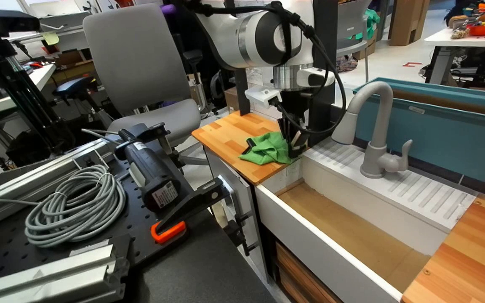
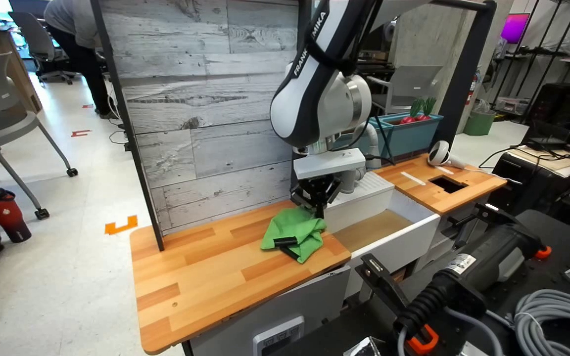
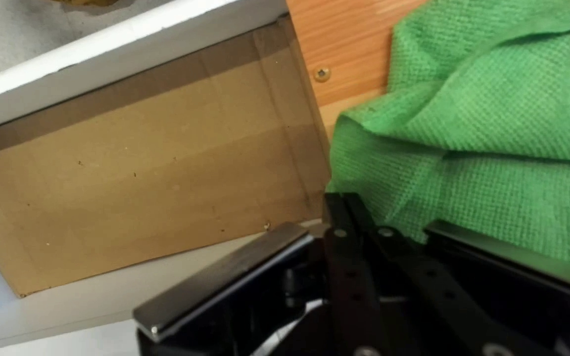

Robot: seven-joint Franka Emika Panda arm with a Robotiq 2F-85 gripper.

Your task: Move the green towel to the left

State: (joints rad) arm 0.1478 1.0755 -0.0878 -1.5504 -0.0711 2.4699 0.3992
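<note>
The green towel [image 1: 267, 148] lies crumpled on a wooden counter [image 1: 230, 132]. It also shows in an exterior view [image 2: 292, 230], with black strips on it, and on the right in the wrist view [image 3: 488, 128]. My gripper [image 1: 296, 152] points down at the towel's sink-side end, also in an exterior view [image 2: 319, 212]. In the wrist view the gripper's fingertips [image 3: 343, 196] are together, at the towel's edge beside the sink. No cloth shows between them. The towel hides part of the counter; whether the fingertips touch the towel or counter I cannot tell.
A white sink [image 1: 326, 240] with a brown bottom adjoins the counter. A grey faucet [image 1: 377, 130] stands behind it, with a teal planter [image 1: 444, 130] farther back. A wood-patterned panel [image 2: 206, 109] rises along the counter's back edge. The counter [image 2: 206, 282] extends left there.
</note>
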